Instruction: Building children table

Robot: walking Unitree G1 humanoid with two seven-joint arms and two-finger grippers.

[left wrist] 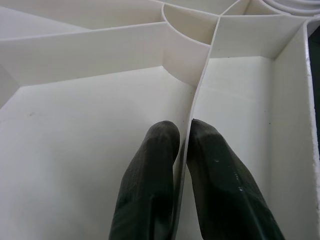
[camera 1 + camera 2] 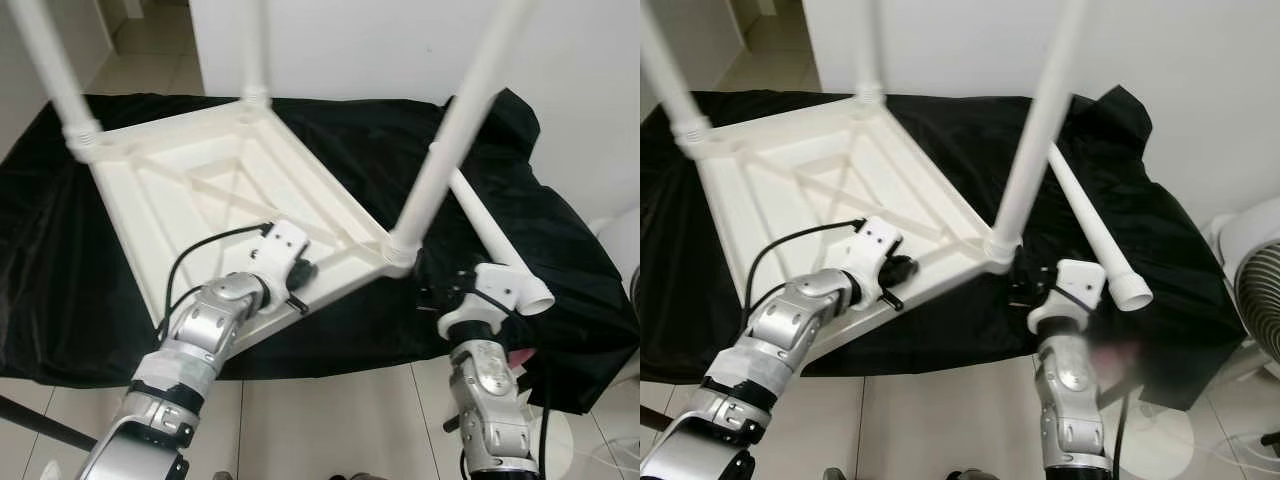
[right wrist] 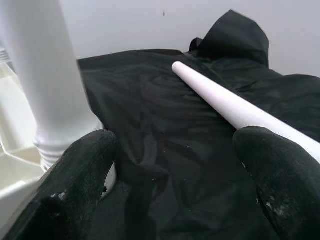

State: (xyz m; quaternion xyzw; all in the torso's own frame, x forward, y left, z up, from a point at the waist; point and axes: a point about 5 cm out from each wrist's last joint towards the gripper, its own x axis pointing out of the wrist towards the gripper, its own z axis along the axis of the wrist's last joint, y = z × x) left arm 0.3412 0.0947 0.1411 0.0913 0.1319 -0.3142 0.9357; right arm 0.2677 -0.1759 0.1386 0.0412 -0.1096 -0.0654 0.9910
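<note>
A white plastic children's table top [image 2: 200, 190] lies upside down on a black cloth, with three white legs standing up from its corners; the nearest leg [image 2: 445, 150] rises from the corner by my right arm. A fourth, loose white leg [image 2: 500, 245] lies on the cloth to the right. My left gripper [image 1: 182, 145] is shut on a thin rib [image 1: 200, 95] of the table's underside near its front edge. My right gripper [image 3: 175, 165] is open, low over the cloth, between the mounted corner leg [image 3: 50, 75] and the loose leg [image 3: 225, 105].
The black cloth [image 2: 560, 250] covers a low surface against a white wall. Pale tiled floor [image 2: 330, 420] lies in front. A white fan [image 2: 1255, 280] stands at the right, next to the cloth's edge.
</note>
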